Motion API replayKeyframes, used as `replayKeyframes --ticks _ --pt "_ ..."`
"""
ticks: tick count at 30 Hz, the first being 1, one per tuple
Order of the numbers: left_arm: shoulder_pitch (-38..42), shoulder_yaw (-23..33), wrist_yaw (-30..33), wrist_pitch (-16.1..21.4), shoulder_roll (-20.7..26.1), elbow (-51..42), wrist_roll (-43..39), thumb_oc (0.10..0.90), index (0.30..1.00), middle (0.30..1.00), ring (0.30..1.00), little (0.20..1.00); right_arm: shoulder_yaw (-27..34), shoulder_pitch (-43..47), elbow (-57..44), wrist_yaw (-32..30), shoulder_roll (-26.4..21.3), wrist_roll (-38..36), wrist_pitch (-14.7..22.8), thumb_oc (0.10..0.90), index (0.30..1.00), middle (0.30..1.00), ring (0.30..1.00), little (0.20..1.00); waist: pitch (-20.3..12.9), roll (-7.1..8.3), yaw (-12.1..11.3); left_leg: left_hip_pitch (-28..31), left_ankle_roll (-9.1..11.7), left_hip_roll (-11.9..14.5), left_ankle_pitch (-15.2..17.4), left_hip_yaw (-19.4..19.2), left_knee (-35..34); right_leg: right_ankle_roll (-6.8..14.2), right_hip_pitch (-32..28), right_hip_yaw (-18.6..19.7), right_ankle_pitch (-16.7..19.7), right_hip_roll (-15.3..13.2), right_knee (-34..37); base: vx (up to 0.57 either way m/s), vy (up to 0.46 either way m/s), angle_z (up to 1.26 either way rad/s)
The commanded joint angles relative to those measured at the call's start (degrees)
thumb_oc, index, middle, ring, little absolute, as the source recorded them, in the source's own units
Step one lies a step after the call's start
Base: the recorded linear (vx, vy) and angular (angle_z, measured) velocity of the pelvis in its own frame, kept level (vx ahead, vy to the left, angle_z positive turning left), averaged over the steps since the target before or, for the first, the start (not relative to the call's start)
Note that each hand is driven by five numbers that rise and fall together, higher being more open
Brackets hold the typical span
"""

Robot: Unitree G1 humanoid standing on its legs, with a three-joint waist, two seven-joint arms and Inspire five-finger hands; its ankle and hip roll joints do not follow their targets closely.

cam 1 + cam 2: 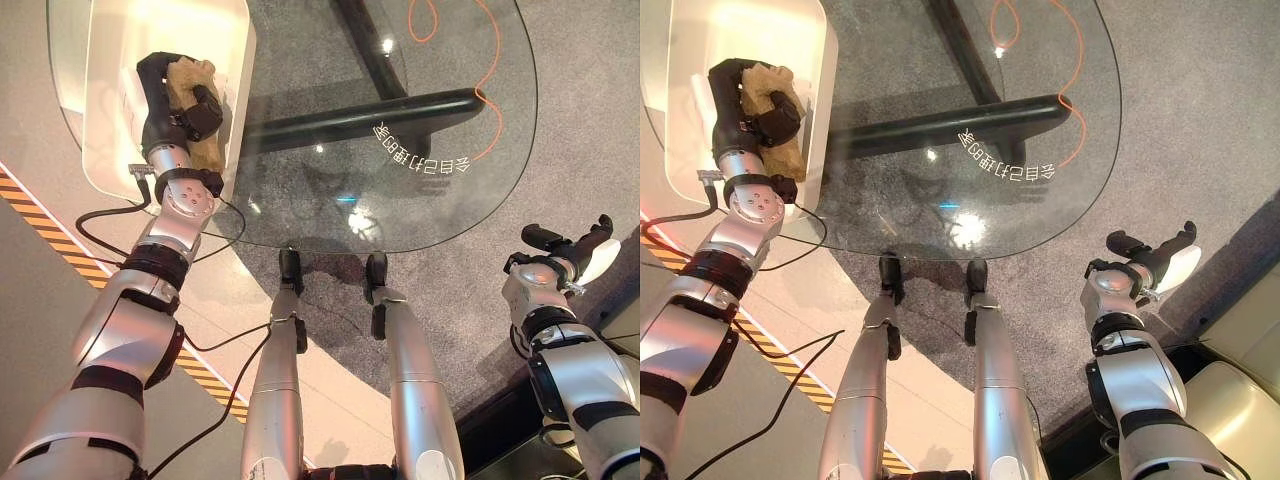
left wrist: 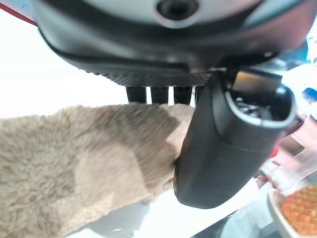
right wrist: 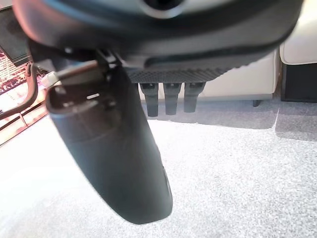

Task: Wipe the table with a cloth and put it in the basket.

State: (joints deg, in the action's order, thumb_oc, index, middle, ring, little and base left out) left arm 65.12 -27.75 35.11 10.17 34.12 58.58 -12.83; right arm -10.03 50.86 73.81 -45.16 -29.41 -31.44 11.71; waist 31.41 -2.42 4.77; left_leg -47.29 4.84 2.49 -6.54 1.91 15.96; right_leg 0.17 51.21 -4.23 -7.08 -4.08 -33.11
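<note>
Left hand [image 1: 180, 100] clamps the tan cloth [image 1: 190, 78] over the white basket [image 1: 235, 60]; its wrist view shows the thumb [image 2: 223, 144] pressing the pile, fingertips buried. Right hand [image 1: 1145, 262] hangs relaxed, empty, beside the glass table [image 1: 1040, 190].

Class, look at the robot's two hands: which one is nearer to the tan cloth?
Left. The left hand is curled round the tan cloth, holding it over the white basket at the glass table's left end. The right hand hangs open beyond the table's right edge, far from the cloth.
</note>
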Motion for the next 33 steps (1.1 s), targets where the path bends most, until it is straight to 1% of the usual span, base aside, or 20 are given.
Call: replayKeyframes --ticks 1,8,12,16,19,22,24,25,26,27,30,31,33 --pt "6.7 2.0 1.9 1.2 5.1 1.4 2.4 0.800 0.900 0.900 0.900 0.900 0.8 -0.6 1.6 -1.6 -3.4 0.3 1.7 0.800 0.900 0.900 0.900 0.900 -1.6 0.40 -0.8 1.9 -3.2 -3.1 8.7 -3.4 6.3 1.7 -3.4 0.9 2.5 3.7 6.3 0.00 0.000 0.00" --pt "7.1 2.1 2.3 1.6 5.0 2.4 1.9 0.800 0.900 0.900 0.900 0.900 0.5 -0.7 1.4 -2.0 -3.0 0.3 2.1 0.800 0.900 0.900 0.900 0.900 -1.6 0.53 -0.7 1.9 -3.2 -3.1 8.7 -3.4 6.3 1.6 -3.2 0.8 2.4 3.8 6.2 0.00 0.000 0.00" --pt "7.2 2.2 3.1 0.9 5.1 2.7 1.6 0.800 0.900 0.900 0.900 0.900 0.6 -0.9 1.6 -1.8 -3.0 0.5 2.5 0.800 0.900 0.900 0.900 0.900 -1.6 0.57 -0.7 1.7 -3.3 -3.2 8.8 -3.2 6.7 1.6 -3.2 0.9 2.3 3.8 6.0 0.00 0.000 0.00" --pt "7.0 2.8 5.6 1.4 5.0 2.8 0.0 0.800 0.900 0.900 0.900 0.900 0.4 -1.3 1.9 -1.2 -2.9 1.3 2.3 0.800 0.900 0.900 0.900 0.900 -1.6 0.57 -0.8 2.2 -3.3 -3.3 8.8 -2.9 6.7 1.5 -3.5 1.0 2.1 3.9 5.7 0.00 0.000 0.00" --pt "6.3 4.0 8.1 2.9 5.4 1.3 -1.3 0.800 0.900 0.900 0.900 0.900 0.6 -3.0 1.4 0.3 -2.2 1.9 2.0 0.800 0.900 0.900 0.900 0.900 -1.6 0.70 -0.9 3.5 -3.3 -3.5 8.8 -2.3 6.6 1.5 -4.7 1.2 1.9 4.1 5.3 0.01 -0.041 0.00" --pt "4.4 6.2 9.4 5.8 5.7 -0.8 -3.5 0.800 0.900 0.900 0.900 0.900 0.6 -5.3 0.7 3.1 -1.1 1.5 1.8 0.800 0.900 0.900 0.900 0.900 -1.6 0.82 -1.1 6.1 -3.3 -3.7 8.2 -1.9 5.1 1.7 -7.1 1.4 2.2 4.4 6.0 0.01 -0.045 0.03" --pt "2.4 8.3 9.4 8.2 6.0 -2.4 -4.7 0.800 0.900 0.900 0.900 0.900 0.7 -7.0 0.4 6.5 -0.3 1.8 0.6 0.800 0.900 0.900 0.900 0.900 -1.6 0.92 -1.3 8.2 -3.0 -3.7 7.0 -1.5 3.4 1.8 -9.3 1.4 3.1 4.5 7.5 0.00 -0.048 0.01" --pt "0.8 9.5 8.8 9.3 6.1 -3.7 -5.4 0.800 0.900 0.900 0.900 0.900 0.5 -8.1 0.2 7.9 0.1 2.0 -0.2 0.800 0.900 0.900 0.900 0.900 -1.6 1.01 -1.5 9.8 -2.8 -3.7 6.6 -1.2 2.3 1.9 -11.0 1.4 3.4 4.4 8.5 0.05 -0.063 0.00" --pt "-1.9 10.8 8.1 9.8 6.4 -5.5 -5.8 0.800 0.900 0.900 0.900 0.900 0.5 -9.7 -0.1 9.9 0.5 1.7 -1.6 0.800 0.900 0.900 0.900 0.900 -1.6 1.11 -1.8 13.1 -2.7 -3.7 6.4 -0.9 0.3 2.1 -14.2 1.3 3.5 4.2 10.2 0.04 -0.059 -0.01" --pt "-3.0 11.6 7.8 10.1 6.6 -6.4 -5.6 0.800 0.900 0.900 0.900 0.900 0.5 -10.2 -0.1 10.7 0.5 1.7 -2.1 0.800 0.900 0.900 0.900 0.900 -1.6 1.15 -2.0 14.4 -2.6 -3.6 5.6 -0.8 -1.0 2.1 -15.4 1.2 4.3 4.1 11.6 0.02 -0.050 -0.02" --pt "-6.5 13.7 5.6 10.6 7.4 -7.7 -7.2 0.800 0.900 0.900 0.900 0.900 1.3 -12.4 0.2 13.3 0.6 1.9 -3.2 0.800 0.900 0.900 0.900 0.900 -1.6 1.29 -2.6 19.1 -2.2 -3.4 4.7 -0.7 -4.2 2.6 -20.0 0.8 5.2 3.5 14.7 0.02 -0.028 -0.05" --pt "-8.7 14.8 3.6 10.0 7.7 -8.2 -7.3 0.800 0.900 0.900 0.900 0.900 2.0 -13.5 0.3 13.9 0.4 2.5 -3.7 0.800 0.900 0.900 0.900 0.900 -1.9 1.36 -2.9 21.7 -2.1 -3.4 4.4 -0.9 -6.0 2.9 -22.7 0.6 5.5 3.2 16.3 0.05 -0.015 -0.08" --pt "-12.0 16.3 1.7 9.6 8.2 -8.8 -8.1 0.800 0.900 0.900 0.900 0.900 2.8 -15.2 0.3 15.0 -0.3 3.2 -4.6 0.800 0.900 0.900 0.900 0.900 -3.5 1.41 -3.3 24.5 -2.0 -3.3 4.0 -1.2 -8.4 3.3 -25.5 0.1 6.0 2.5 18.4 0.07 -0.002 -0.07"
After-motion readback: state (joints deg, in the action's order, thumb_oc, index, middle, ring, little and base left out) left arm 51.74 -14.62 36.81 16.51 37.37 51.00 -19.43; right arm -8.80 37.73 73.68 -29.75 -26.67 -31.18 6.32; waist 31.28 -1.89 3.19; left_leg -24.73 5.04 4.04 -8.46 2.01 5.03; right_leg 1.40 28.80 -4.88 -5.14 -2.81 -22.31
